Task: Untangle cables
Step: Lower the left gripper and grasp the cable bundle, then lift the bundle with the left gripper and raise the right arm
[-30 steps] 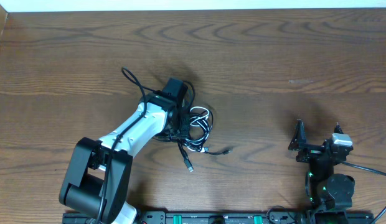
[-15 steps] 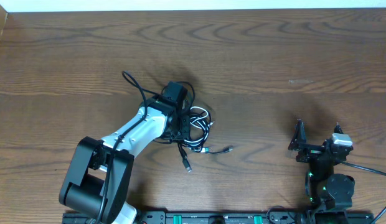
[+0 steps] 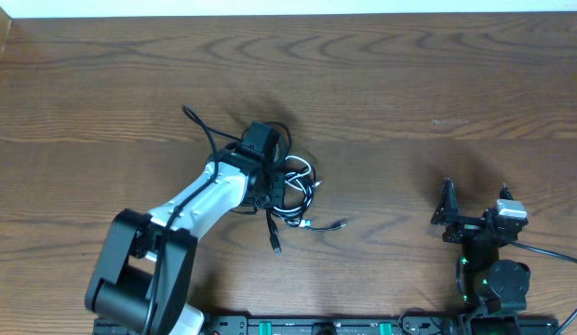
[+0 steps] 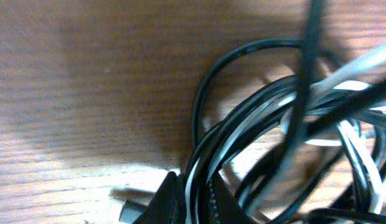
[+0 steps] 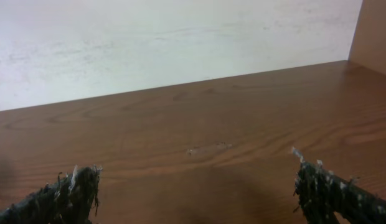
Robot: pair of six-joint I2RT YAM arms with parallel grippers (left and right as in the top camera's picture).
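Observation:
A tangle of thin black cables with one white cable (image 3: 296, 191) lies on the wooden table left of centre. Two plug ends trail out below it, one (image 3: 275, 247) pointing down and one (image 3: 340, 223) to the right. My left gripper (image 3: 272, 184) is down in the tangle. In the left wrist view its fingers (image 4: 192, 205) are shut on a bundle of black and white cable strands (image 4: 274, 118). My right gripper (image 3: 447, 212) rests open and empty at the right front of the table, far from the cables. Its two fingertips (image 5: 196, 193) stand wide apart.
The left arm's own thicker black cable (image 3: 200, 124) loops out over the table behind the wrist. A pale wall (image 5: 168, 37) rises past the table's far edge. A black rail (image 3: 298, 326) runs along the front edge.
The left gripper has closed with the cables in it. The plug end below the tangle has swung a little left. The right arm has not moved.

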